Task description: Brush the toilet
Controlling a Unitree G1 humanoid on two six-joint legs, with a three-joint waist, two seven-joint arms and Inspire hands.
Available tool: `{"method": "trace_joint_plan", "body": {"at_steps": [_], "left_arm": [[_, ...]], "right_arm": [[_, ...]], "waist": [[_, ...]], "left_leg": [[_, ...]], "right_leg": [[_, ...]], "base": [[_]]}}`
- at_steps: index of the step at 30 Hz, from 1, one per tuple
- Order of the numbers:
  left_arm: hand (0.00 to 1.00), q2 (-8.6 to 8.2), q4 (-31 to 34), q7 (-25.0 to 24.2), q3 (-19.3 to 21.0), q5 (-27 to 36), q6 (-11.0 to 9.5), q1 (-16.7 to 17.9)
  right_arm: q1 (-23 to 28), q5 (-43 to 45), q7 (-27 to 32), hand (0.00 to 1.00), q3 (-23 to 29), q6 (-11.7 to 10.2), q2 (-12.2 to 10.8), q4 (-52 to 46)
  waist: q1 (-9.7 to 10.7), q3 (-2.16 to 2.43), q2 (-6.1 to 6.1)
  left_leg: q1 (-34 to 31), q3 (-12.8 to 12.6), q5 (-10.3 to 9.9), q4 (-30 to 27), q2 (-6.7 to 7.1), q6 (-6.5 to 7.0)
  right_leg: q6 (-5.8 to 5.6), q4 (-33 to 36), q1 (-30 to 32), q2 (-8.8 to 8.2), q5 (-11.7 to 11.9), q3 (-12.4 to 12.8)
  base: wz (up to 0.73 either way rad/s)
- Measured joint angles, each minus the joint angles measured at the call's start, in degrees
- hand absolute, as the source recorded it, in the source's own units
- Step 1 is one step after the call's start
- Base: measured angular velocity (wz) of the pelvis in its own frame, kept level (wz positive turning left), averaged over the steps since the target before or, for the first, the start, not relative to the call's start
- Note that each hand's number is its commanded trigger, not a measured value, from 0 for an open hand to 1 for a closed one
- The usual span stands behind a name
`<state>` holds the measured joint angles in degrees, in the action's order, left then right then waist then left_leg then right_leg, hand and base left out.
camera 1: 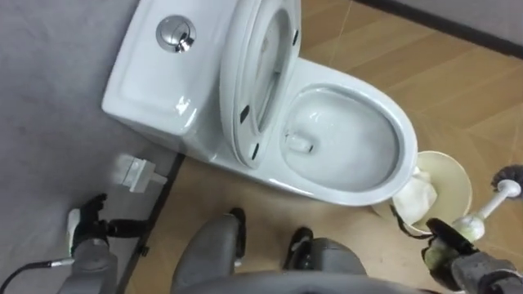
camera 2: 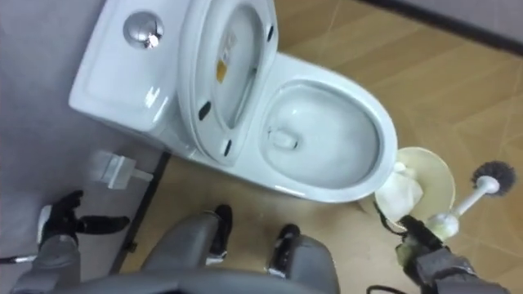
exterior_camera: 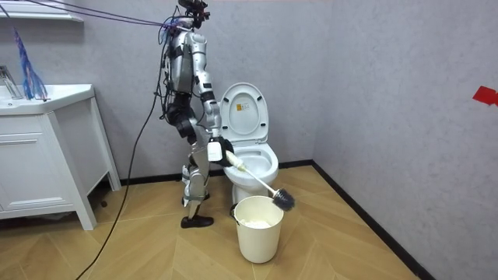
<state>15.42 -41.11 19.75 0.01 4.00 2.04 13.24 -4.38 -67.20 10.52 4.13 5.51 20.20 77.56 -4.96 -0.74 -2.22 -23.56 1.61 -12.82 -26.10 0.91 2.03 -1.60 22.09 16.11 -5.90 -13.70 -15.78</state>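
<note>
The toilet (camera 1: 368,91) stands against the grey wall with its lid (exterior_camera: 245,113) and seat raised. The eye views look straight down into the open bowl, while in the room view the robot's right arm hides part of the bowl's front. The room view shows the robot standing upright close at the toilet's side, between it and a white cabinet (exterior_camera: 47,155) well off at the room view's left. A cream bucket (camera 1: 456,181) stands on the wood floor just before the bowl, with something white and crumpled (camera 1: 417,196) inside; what it is cannot be made out. The toilet brush (exterior_camera: 253,177) is in the right hand (camera 1: 445,245), whose fingers are curled round the handle's upper end. That hand is cut off by the lower edge in the eye views and reads more plainly in the room view, low beside the bowl. The handle slants down to the dark bristle head, which hangs above the bucket's far rim. Whether it is over the opening or just beside it is unclear, and the head meets the picture's right edge in the left eye view. The left hand (camera 1: 86,233) hangs at the lower left near the wall, fingers loosely spread and holding nothing. A round chrome flush button (camera 1: 176,33) sits on the cistern top.
</note>
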Motion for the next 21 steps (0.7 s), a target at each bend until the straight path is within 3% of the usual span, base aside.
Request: {"method": "trace_joint_plan", "body": {"at_steps": [3, 8, 12, 14, 19, 21], "left_arm": [[0.0, -1.18, 3.7, 0.1, 2.2, -5.0, -0.6, 2.9], [0.0, -1.48, 13.8, 1.1, 2.9, -13.8, -1.3, 8.2], [0.0, -1.78, 20.2, 1.7, 4.3, -20.6, -4.2, 9.5], [0.0, -2.45, 23.4, 3.2, 4.3, -21.8, -6.6, 9.7], [0.0, -2.54, 28.1, 6.3, 4.3, -27.2, -9.7, 9.8], [0.0, -2.52, 30.3, 7.2, 4.3, -30.2, -10.0, 9.8]], "right_arm": [[1.6, 0.9, -0.2, 1.0, 1.1, -0.8, -0.2, -0.2], [5.4, 4.2, -0.7, 1.0, 2.9, -1.8, -0.2, -4.4], [6.1, 8.8, -1.1, 1.0, 2.8, -3.6, -0.7, -6.1], [6.0, 10.1, -1.9, 1.0, 2.7, -4.9, -1.6, -6.3], [6.9, 11.7, -2.0, 1.0, 2.7, -5.8, -2.4, -8.9], [7.2, 12.5, -2.0, 1.0, 2.5, -6.2, -2.8, -9.3]], "waist": [[0.1, 0.18, -0.31], [-0.1, 0.18, -0.87], [-0.2, 0.32, -1.47], [-0.3, 0.35, -1.92], [-1.3, 0.18, -2.22], [-1.6, 0.1, -2.56]], "left_leg": [[4.3, 0.2, 0.0, 2.0, 0.16, -0.27], [9.6, 0.4, 0.1, 4.7, 0.34, -0.57], [11.4, 1.7, 0.0, 5.5, 0.44, -0.75], [12.5, 2.0, 0.0, 5.5, 0.33, -0.98], [14.8, 2.2, -0.4, 5.9, -0.1, -1.49], [15.1, 2.3, -0.5, 5.8, -0.35, -1.72]], "right_leg": [[-0.04, -1.7, -4.0, 0.06, 0.0, -0.2], [-0.1, -4.8, -9.8, 0.16, 0.0, -1.2], [-0.18, -6.9, -12.7, 0.78, 0.2, -1.7], [-0.08, -7.7, -13.9, 1.15, 0.5, -1.8], [0.32, -9.7, -16.7, 1.96, 0.7, -1.7], [0.51, -10.3, -17.3, 2.33, 0.8, -1.7]], "base": [[0.07], [0.08], [0.13], [0.06], [0.0], [0.0]]}}
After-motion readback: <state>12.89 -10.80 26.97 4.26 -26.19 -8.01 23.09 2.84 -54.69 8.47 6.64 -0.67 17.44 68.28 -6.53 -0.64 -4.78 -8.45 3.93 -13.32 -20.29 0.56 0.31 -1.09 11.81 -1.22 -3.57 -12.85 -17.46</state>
